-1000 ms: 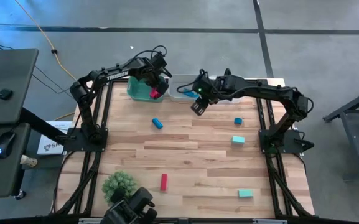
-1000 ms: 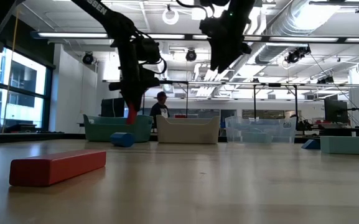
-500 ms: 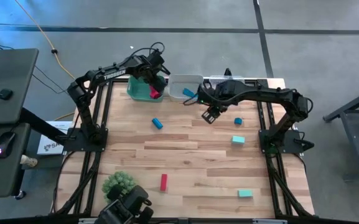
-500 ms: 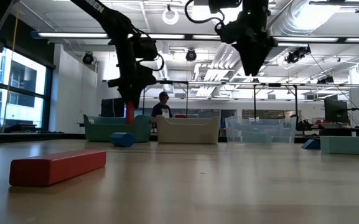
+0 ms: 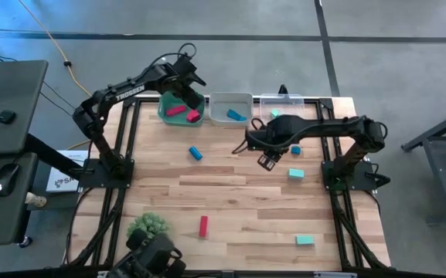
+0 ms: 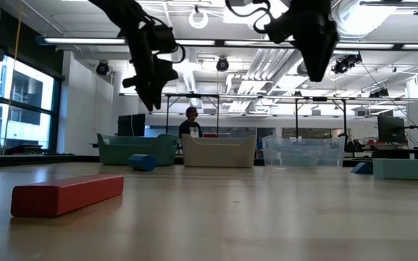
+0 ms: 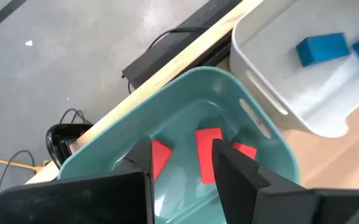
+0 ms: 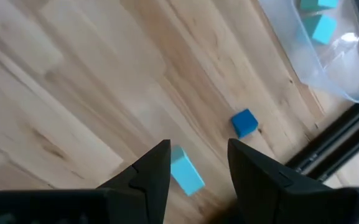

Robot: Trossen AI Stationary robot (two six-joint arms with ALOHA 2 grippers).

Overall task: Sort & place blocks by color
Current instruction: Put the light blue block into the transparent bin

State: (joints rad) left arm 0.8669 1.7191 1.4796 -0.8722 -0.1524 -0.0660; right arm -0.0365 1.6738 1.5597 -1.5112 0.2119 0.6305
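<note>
Red block (image 5: 175,110) newly inside green bin (image 5: 165,117)

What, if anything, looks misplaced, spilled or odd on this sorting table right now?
Nothing looks spilled or damaged. The green bin holds only red blocks, the grey bin only blue ones. Unsorted blocks still lie loose on the table, such as a red bar. One non-block sits there: a spiky green plant ball.
</note>
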